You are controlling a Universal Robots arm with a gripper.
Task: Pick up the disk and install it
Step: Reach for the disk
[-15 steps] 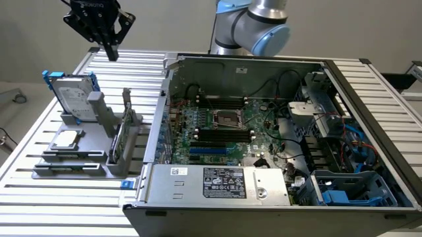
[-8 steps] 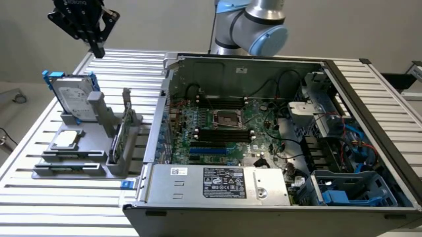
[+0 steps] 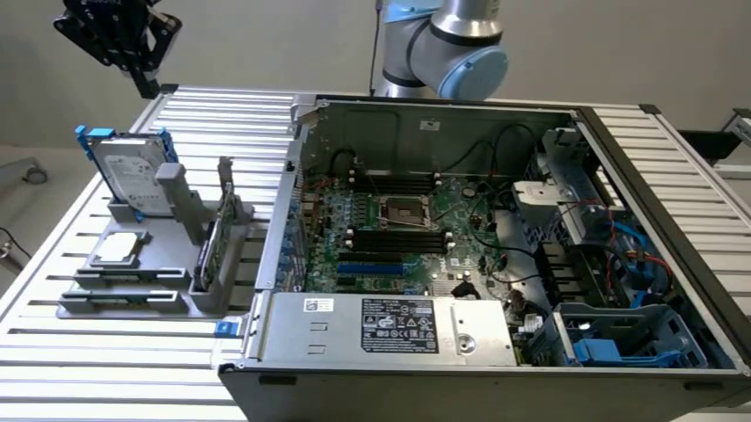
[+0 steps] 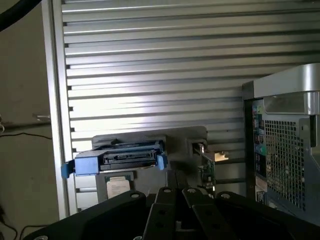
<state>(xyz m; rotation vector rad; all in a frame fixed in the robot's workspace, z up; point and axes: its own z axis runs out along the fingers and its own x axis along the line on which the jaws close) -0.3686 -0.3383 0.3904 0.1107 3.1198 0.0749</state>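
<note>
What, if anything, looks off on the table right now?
Nothing stands out. The disk stands on edge in its grey holder at the exterior view's left, seated, not fallen. The hand hangs above it, shut and empty. The open case beside the holder looks orderly.

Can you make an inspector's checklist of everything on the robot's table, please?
Surface: slatted metal table.
Job's things: the disk, with blue rails, stands upright in the grey stand; not picked up yet.
Clutter: small square chip lies on the stand; a circuit card stands upright in it; open computer case with a blue carrier inside.
Grippers: gripper shut, holding nothing, up in the air near the disk, not touching it.
Cables: black cables over the motherboard; red and blue cables at the exterior view's right inside the case.
Surroundings: robot arm joint behind the case; plain wall.
</note>
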